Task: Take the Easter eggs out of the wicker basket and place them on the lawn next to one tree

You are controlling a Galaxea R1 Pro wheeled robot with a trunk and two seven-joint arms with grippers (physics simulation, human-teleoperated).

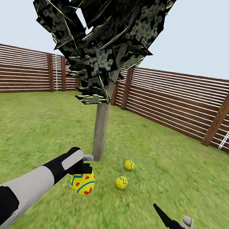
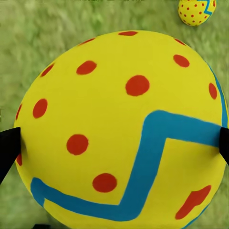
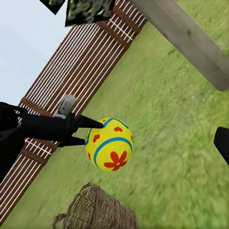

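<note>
While the left gripper is closed on the third egg and holds it above the lawn, the other two eggs already lie on the grass: one just beside the foot of the tree, the second a little nearer the robot. In the left wrist view the held egg sits between the dark fingertips at its widest part, one on each side.

The egg looks hard, smooth and rounded, so it is probably light but slippery and apt to roll once freed. A hold across the middle, as now, seems the safest; a grip nearer either end would likely squeeze it out.

The right gripper hangs low at the right, holding nothing, its fingers spread well apart in the right wrist view.

The wicker basket stands on the grass behind and below the held egg, away from the trunk; its inside cannot be seen. A slatted wooden fence rings the garden, well apart. Nothing blocks the way down to the grass, though the two lying eggs are close enough to be knocked.
</note>
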